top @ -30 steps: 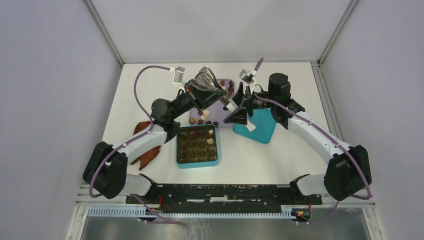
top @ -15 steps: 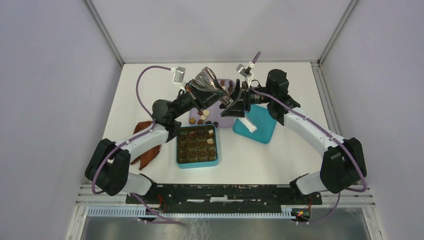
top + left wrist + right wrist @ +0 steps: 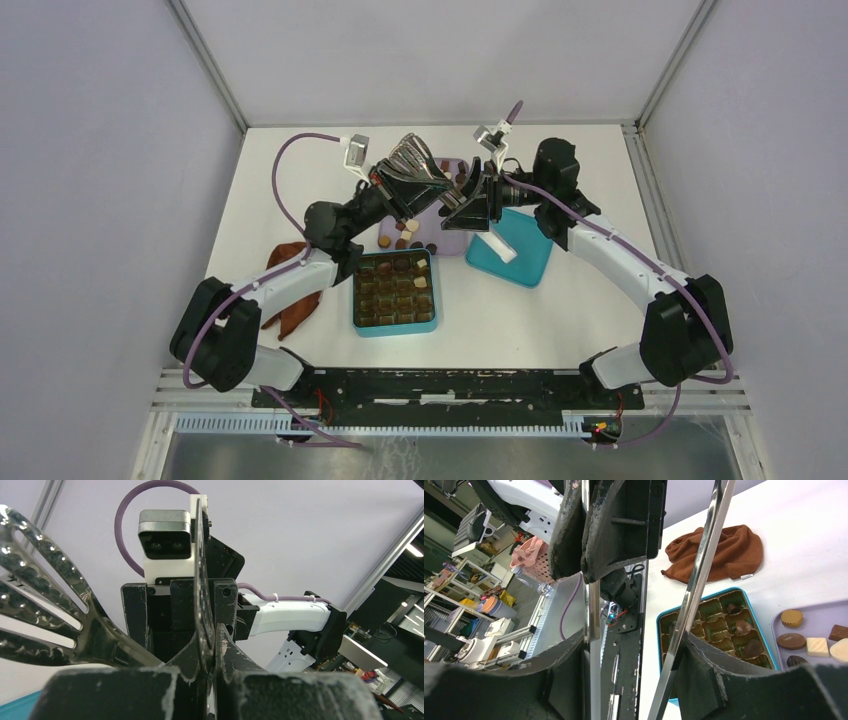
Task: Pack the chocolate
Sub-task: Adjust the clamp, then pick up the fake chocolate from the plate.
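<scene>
table (image 3: 560, 320): bears everything; the teal box is the landmark here.
cloth (image 3: 292, 305): reddish-brown, bunched on the table just left of the box, out of the work.
box (image 3: 395, 331): open, gridded insert facing up so pieces can be dropped into the cells.
lid (image 3: 520, 262): teal, lying flat to the right of the box and a little farther back, set aside to leave the box open.
tray (image 3: 450, 243): lilac, touching or just beyond the box's far edge, serving as the supply.
tongs (image 3: 412, 158): metal, held in the air above the tray. long axis runs roughly crosswise to the box, slotted heads to the left and farther back, the two arms converging toward the right wrist.
left gripper (image 3: 211, 650): clenched on one thin arm of the tongs, seemingly steadying them for a handover.
right gripper (image 3: 636, 650): fingers span both tongs arms and are closing on them, probably so a squeeze can work the heads.
chocolate (image 3: 791, 641): most lies on the tray beyond the box; several pieces (image 3: 744, 627) already sit in cells. the oval ones lie flat; most are round and point nowhere. much of the grid looks unfilled.
</scene>
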`<state>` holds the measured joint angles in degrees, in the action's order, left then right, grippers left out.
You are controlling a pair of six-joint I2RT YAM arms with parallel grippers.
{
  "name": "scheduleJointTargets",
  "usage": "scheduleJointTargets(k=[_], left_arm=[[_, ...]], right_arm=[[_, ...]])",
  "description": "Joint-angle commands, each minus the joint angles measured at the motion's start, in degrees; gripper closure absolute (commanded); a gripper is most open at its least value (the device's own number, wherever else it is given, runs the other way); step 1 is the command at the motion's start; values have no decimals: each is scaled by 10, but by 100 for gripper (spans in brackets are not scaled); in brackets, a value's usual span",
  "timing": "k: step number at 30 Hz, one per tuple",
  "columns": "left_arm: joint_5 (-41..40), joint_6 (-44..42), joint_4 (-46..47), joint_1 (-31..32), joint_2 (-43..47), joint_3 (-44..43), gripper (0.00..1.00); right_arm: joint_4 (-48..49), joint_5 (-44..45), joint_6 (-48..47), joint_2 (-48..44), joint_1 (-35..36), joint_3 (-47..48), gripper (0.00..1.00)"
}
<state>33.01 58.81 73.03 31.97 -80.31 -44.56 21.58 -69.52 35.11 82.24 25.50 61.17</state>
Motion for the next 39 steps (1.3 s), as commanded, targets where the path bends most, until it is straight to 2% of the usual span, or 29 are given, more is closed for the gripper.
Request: scheduleJointTargets(k=[1, 4, 7, 8, 14, 16, 20, 24, 26, 30, 31, 35, 37, 39], left_arm=[[-29, 0, 26, -1, 11, 9, 98], [-28, -1, 24, 0, 11, 10, 98], [-27, -4, 16, -1, 13, 8, 97], [-27, -6, 11, -1, 13, 7, 94], [-25, -20, -41, -1, 33, 10, 49], [-34, -38, -79, -1, 54, 20, 38], [-62, -104, -196, -1, 121, 37, 28], [-91, -214, -376, -2, 199, 39, 26], [-117, -276, -488, -1, 241, 38, 26], [-201, -392, -715, -1, 314, 14, 26], [-224, -421, -771, -1, 325, 2, 26], [-358, -518, -913, -2, 326, -52, 19], [-420, -547, -946, -11, 309, -65, 17], [-442, -563, -961, -30, 290, -71, 17]], right_arm=[[46, -15, 16, -7, 4, 8, 43], [55, -18, 24, -9, 3, 5, 59], [64, -20, 29, -11, 4, 1, 61], [64, -20, 29, -11, 3, 1, 61], [70, -21, 34, -16, -8, 1, 60], [75, -22, 38, -19, -16, -2, 60], [88, -24, 42, -26, -31, -15, 58], [82, -23, 28, -36, -59, -24, 57], [37, -17, -23, -41, -80, -18, 57], [-328, 91, -359, -33, -102, 72, 56], [-373, 121, -404, -28, -101, 90, 56], [-481, 247, -523, -2, -99, 133, 56], [-516, 295, -567, 18, -96, 150, 56], [-549, 338, -600, 42, -86, 165, 56]])
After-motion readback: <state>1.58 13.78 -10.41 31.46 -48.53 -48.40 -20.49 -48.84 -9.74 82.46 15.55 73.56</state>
